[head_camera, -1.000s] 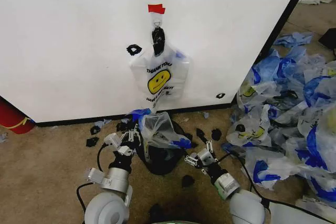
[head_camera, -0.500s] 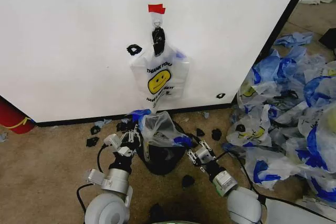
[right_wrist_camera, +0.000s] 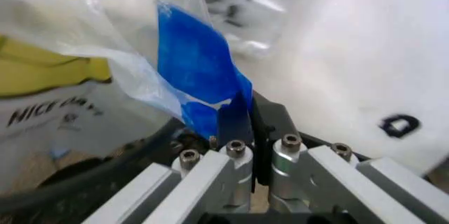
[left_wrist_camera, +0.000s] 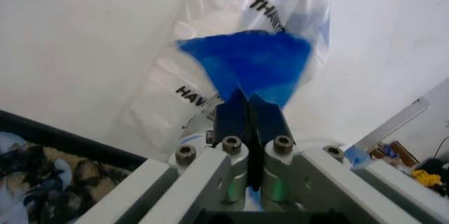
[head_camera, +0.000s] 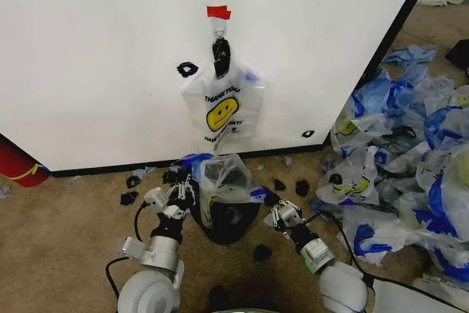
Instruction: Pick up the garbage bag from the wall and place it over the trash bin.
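Observation:
A translucent garbage bag [head_camera: 223,179] with blue handles is stretched between my two grippers above the round black trash bin [head_camera: 223,223]. My left gripper [head_camera: 186,185] is shut on its left blue handle [left_wrist_camera: 247,69]; the fingers [left_wrist_camera: 232,113] pinch the blue film. On the other side my right gripper [head_camera: 273,209] is shut on the right blue handle [right_wrist_camera: 196,66], just above the bin's rim [right_wrist_camera: 105,176]. The bag's yellow face and "NICE DAY" print [right_wrist_camera: 49,84] hang beside that handle. A second smiley bag [head_camera: 222,111] hangs from the hook on the white wall [head_camera: 95,49].
A heap of blue-and-white bags [head_camera: 410,159] covers the floor at the right. Black scraps [head_camera: 129,197] lie on the carpet around the bin. A red object [head_camera: 15,163] stands at the wall's left foot. Red tape [head_camera: 218,12] marks the hook.
My right gripper has shifted a little to the right and toward the wall with its handle, spreading the bag wider over the bin. The left gripper has stayed put.

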Robot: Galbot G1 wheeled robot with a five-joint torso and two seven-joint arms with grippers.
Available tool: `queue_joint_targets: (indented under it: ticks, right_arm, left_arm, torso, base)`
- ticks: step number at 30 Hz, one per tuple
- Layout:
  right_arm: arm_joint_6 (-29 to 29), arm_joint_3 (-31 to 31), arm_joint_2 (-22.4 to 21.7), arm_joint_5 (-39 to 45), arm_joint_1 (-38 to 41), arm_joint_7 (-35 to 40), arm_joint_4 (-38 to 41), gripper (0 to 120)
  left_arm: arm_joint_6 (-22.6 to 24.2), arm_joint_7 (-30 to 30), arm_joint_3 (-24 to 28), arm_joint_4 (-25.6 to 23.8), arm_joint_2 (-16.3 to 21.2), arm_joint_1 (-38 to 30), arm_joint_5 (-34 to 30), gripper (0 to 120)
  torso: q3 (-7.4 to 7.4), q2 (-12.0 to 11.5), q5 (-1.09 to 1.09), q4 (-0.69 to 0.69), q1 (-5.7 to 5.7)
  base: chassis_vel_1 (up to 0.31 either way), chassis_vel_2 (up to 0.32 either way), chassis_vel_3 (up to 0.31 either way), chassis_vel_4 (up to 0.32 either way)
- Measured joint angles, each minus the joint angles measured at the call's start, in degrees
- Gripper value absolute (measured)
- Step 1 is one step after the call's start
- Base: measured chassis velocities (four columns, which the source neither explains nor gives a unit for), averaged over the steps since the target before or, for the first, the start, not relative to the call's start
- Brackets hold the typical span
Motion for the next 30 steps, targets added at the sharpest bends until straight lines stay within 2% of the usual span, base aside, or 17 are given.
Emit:
queue_joint_targets:
  ticks: [4,10,19,30]
  right_arm:
    - [0.31,4.28,0.26,2.69,-2.9,1.24,1.36,0]
    - [1.58,6.8,0.44,6.7,-5.26,2.0,2.53,0]
    - [3.44,5.97,2.77,11.81,-5.97,3.7,2.63,0]
    - [3.48,4.03,3.34,12.67,-6.12,3.95,2.32,0]
  left_arm:
    - [0.04,-0.28,-0.28,-0.31,0.73,1.58,0.55,0]
    - [0.06,-0.41,-0.39,-0.53,1.63,3.68,1.68,0]
    - [-0.37,-0.65,-1.23,0.13,2.51,6.98,4.53,0]
    - [-1.29,-0.9,-2.03,1.72,3.54,9.24,5.89,0]
  torso:
    - [0.0,0.0,0.0,0.01,0.0]
    - [0.0,0.0,-0.01,0.0,0.0]
    - [0.0,0.0,-0.01,0.0,0.0]
    - [0.0,0.0,-0.01,0.0,0.0]
  base:
    - [0.0,0.0,0.0,0.0]
    - [0.0,0.0,0.0,0.0]
    - [0.0,0.0,0.0,0.0]
    - [0.0,0.0,0.0,0.0]
